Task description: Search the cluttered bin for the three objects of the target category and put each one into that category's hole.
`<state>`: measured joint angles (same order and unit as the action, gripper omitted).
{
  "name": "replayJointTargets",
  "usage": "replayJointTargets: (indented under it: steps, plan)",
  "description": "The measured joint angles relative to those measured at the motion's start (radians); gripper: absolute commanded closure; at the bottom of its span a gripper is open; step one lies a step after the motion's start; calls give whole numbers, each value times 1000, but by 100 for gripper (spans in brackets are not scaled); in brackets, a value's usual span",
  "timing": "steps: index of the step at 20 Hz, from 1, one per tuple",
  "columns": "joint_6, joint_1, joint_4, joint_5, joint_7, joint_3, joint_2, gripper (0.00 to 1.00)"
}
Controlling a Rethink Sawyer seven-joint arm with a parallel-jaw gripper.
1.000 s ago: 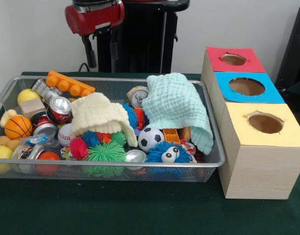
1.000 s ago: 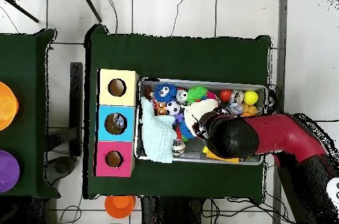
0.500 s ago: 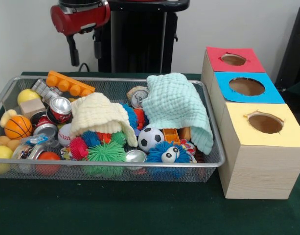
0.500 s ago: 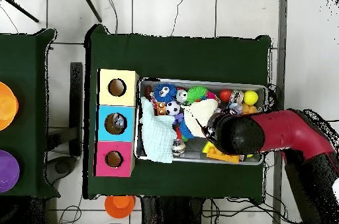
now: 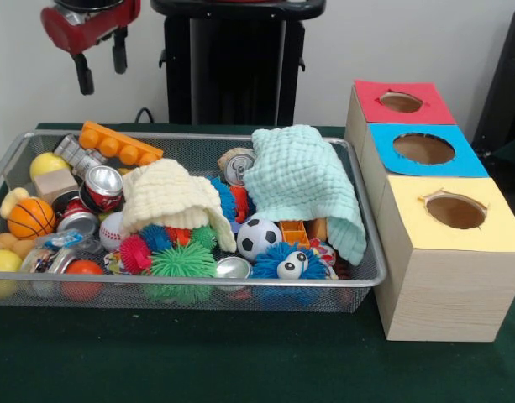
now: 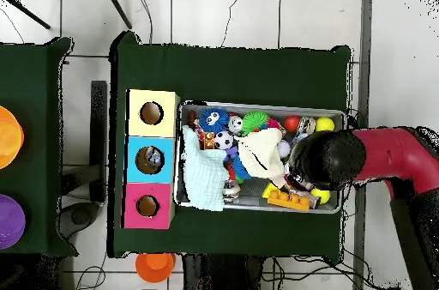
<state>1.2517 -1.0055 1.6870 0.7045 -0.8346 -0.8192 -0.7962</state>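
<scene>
The silver wire-mesh bin [image 5: 198, 137] stands mid-table, full of toys; it also shows in the overhead view [image 6: 257, 105]. A crumpled see-through piece with blue on it [image 5: 57, 241] lies at the bin's front left; I cannot make out a clear bottle elsewhere. The blue-surround hole [image 5: 423, 149] is the middle one of the wooden box, and something pale shows inside it in the overhead view [image 6: 149, 160]. My gripper [image 5: 102, 65] hangs high above the bin's far left corner, open and empty. In the overhead view the arm [image 6: 330, 160] only partly hides it.
A cream cloth [image 5: 169, 197] and a mint cloth [image 5: 303, 180] cover part of the toys. Soda cans [image 5: 103, 185], an orange brick [image 5: 118, 144], a soccer ball [image 5: 259, 238] and a basketball [image 5: 30, 217] lie around. The red hole [image 5: 401, 102] and yellow hole [image 5: 455, 211] flank the blue one.
My gripper has moved steadily left and a little upward in the front view, away from the bin's middle toward its far left end. Nothing in the bin has moved.
</scene>
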Motion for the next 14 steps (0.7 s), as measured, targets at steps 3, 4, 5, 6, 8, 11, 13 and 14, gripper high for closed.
replayJointTargets:
  steps: [3,4,5,6,8,11,13,14]
  plan:
    - [85,1,-42,11,117,-10,12,0]
    - [135,2,-71,13,199,-19,18,0]
    - [149,3,-81,13,226,-22,20,0]
    - [163,4,-91,14,253,-24,23,0]
    - [192,9,-122,15,324,-29,29,0]
    - [223,22,-171,15,416,-30,35,0]
    - [241,37,-215,14,477,-30,41,0]
    - [245,40,-226,14,488,-30,43,0]
